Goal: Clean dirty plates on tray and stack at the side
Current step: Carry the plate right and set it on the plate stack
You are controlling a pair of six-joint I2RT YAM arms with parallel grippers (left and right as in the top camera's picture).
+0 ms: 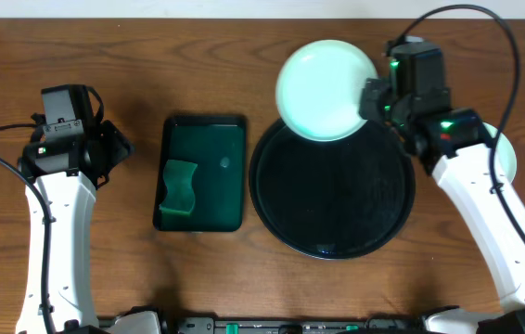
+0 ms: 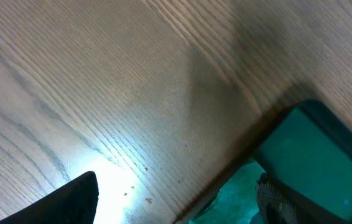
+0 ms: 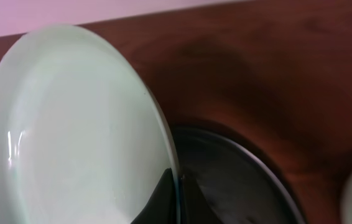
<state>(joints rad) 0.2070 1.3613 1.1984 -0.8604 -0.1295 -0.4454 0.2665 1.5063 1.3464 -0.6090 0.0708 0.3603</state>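
The overhead camera looked straight down on the whole table [image 1: 207,56]. The left wrist camera sat close above bare wood, green tray [image 2: 319,155] at lower right. The right wrist camera sat nearest, against a plate [image 3: 70,137] and black tray [image 3: 238,180], both shared with overhead's upper right.

the round tray [image 1: 337,209] sits on the table [image 1: 198,65] right of centre. a plate [image 1: 323,88] lies over its rim at 12 o'clock, half above the tray and half beyond it, and my right gripper [image 1: 371,97] pinches that plate's edge at its 3 o'clock. a second plate [image 1: 507,153] lies on the table at the round tray's 3 o'clock, apart from it and partly under my right arm. a small tray [image 1: 221,190] sits just beside the round one at 9 o'clock, with a block [image 1: 181,188] in its 8 o'clock corner. my left gripper [image 1: 119,147] is near the small tray's 9 o'clock.
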